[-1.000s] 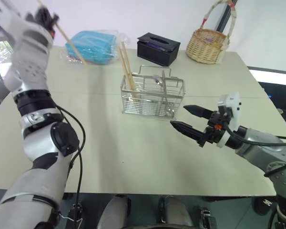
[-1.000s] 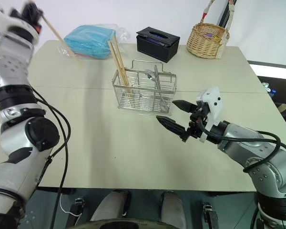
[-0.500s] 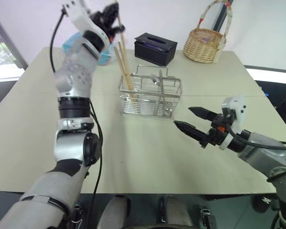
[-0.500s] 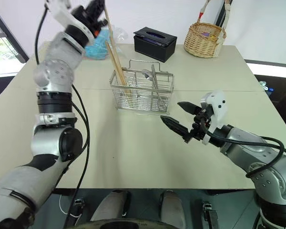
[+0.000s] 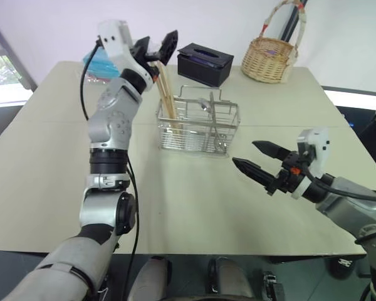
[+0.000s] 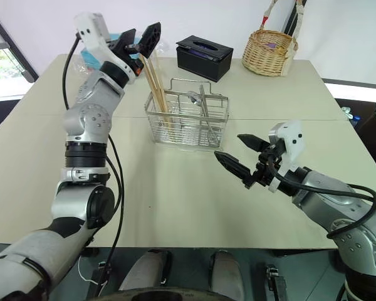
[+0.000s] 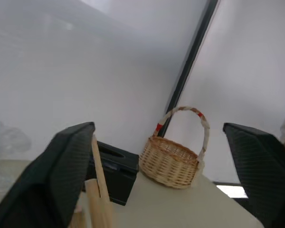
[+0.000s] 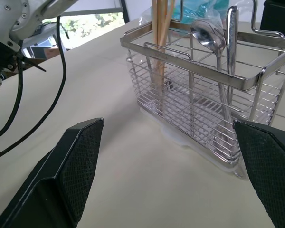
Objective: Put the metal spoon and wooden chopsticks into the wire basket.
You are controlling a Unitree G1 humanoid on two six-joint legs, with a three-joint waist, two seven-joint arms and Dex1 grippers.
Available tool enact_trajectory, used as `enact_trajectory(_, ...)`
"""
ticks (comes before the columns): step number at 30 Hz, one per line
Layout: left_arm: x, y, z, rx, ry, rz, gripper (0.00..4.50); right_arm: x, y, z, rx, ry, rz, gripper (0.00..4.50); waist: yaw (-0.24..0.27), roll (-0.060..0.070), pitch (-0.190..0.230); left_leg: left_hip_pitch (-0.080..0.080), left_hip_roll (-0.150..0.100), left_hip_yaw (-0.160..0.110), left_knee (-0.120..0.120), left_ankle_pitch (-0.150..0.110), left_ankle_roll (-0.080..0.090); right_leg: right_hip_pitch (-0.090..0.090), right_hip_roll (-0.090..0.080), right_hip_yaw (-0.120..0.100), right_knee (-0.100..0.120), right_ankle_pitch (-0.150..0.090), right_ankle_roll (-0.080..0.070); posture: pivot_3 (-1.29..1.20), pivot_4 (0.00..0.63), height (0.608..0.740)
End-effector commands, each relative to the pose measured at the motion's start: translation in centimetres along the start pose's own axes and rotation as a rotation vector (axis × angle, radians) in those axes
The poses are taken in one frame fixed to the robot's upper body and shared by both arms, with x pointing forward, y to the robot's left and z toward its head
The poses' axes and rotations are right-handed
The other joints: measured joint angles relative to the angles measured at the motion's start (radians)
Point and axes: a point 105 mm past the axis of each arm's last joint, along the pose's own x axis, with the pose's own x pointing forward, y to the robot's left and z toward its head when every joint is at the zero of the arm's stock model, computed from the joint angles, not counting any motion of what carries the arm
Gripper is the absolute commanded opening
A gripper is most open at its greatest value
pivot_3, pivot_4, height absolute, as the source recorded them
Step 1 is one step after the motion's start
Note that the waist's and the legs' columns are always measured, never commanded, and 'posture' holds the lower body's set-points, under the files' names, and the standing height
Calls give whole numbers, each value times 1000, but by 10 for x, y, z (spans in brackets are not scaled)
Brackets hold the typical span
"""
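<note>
The wire basket (image 5: 198,129) stands mid-table. Several wooden chopsticks (image 5: 165,93) lean upright in its left end, tips sticking out above the rim. The metal spoon (image 8: 205,31) stands inside it, bowl up, beside another upright metal handle (image 8: 232,28). My left gripper (image 5: 155,42) hovers open just above the chopsticks' tops; in the left wrist view the stick ends (image 7: 99,194) rise beside one finger, ungripped. My right gripper (image 5: 245,153) is open and empty, low over the table to the right of the basket, pointing at it.
A black tissue box (image 5: 205,63) and a tan wicker basket (image 5: 271,58) sit at the table's far edge. A blue packet in clear plastic (image 6: 100,58) lies at the far left, behind my left arm. Bare tabletop (image 5: 194,200) lies in front of the wire basket.
My left gripper brought a chopstick from the far left to the basket and opened. That stick now stands with the others. The right arm has stayed put.
</note>
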Motion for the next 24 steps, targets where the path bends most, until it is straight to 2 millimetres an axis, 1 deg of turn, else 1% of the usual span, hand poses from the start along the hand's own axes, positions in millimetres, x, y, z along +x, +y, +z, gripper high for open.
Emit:
enact_trajectory(1, -9, 7, 26, -1, -51, 20, 4411, 2, 1, 11, -32, -52, 11, 4500, 0, 0, 0, 0, 0, 0, 0, 0, 0, 0, 0, 0, 0, 0, 0, 0, 150, 661)
enact_trajectory(5, -21, 16, 46, 70, -58, 29, 4411, 7, -3, 12, -35, -59, 29, 4500, 0, 0, 0, 0, 0, 0, 0, 0, 0, 0, 1, 0, 0, 0, 0, 0, 150, 661)
enact_trajectory(8, -28, 19, 63, 130, -64, 31, 4411, 11, -5, 11, -50, -55, 49, 4500, 0, 0, 0, 0, 0, 0, 0, 0, 0, 0, 1, 0, 0, 0, 0, 0, 150, 661)
enact_trajectory(10, -34, 18, 78, 214, -65, 5, 4411, 13, -8, 12, -82, -50, 62, 4500, 0, 1, 0, 0, 0, 0, 0, 0, 0, 0, 1, 0, 0, 0, 0, 0, 150, 661)
enact_trajectory(12, -43, 18, 84, 319, -1, -36, 4411, 12, -16, 16, -108, -50, 56, 4500, -2, 1, 0, 0, 0, 0, 0, 0, 0, 0, 1, 0, 0, 0, 0, 0, 150, 661)
enact_trajectory(14, -57, 20, 83, 448, 92, -95, 4411, 8, -26, 22, -139, -48, 42, 4500, -9, 3, 1, 0, 0, 0, 0, 0, 0, 0, 1, 1, 0, 0, 0, 0, 150, 661)
enact_trajectory(16, -79, 25, 71, 543, 239, -178, 4411, 1, -38, 27, -179, -34, 27, 4500, -21, 6, 1, 1, 0, 1, -1, 0, 0, 0, 1, 1, 0, 0, -1, 0, 150, 661)
enact_trajectory(17, -93, 29, 66, 588, 310, -219, 4411, -4, -45, 31, -196, -25, 16, 4500, -22, 6, 1, 1, 0, 0, -1, 0, 0, 0, 1, 1, 0, 0, -1, 0, 150, 661)
enact_trajectory(18, -110, 37, 61, 624, 397, -245, 4411, -9, -52, 34, -215, -13, 5, 4500, -25, 7, 1, 1, 0, 0, -1, 0, 0, 0, 1, 1, 0, 0, -1, 0, 150, 661)
enact_trajectory(21, -148, 48, 50, 699, 561, -302, 4411, -20, -64, 40, -242, 18, -4, 4500, -29, 8, 2, 1, 2, 1, -2, 0, 0, -1, 1, 2, 0, -2, -5, 0, 150, 661)
enact_trajectory(24, -167, 49, 43, 734, 640, -340, 4411, -24, -69, 40, -250, 37, 1, 4500, -24, 8, 2, 0, 5, 1, -2, 0, 0, -2, 1, 2, -1, -3, -8, 0, 150, 661)
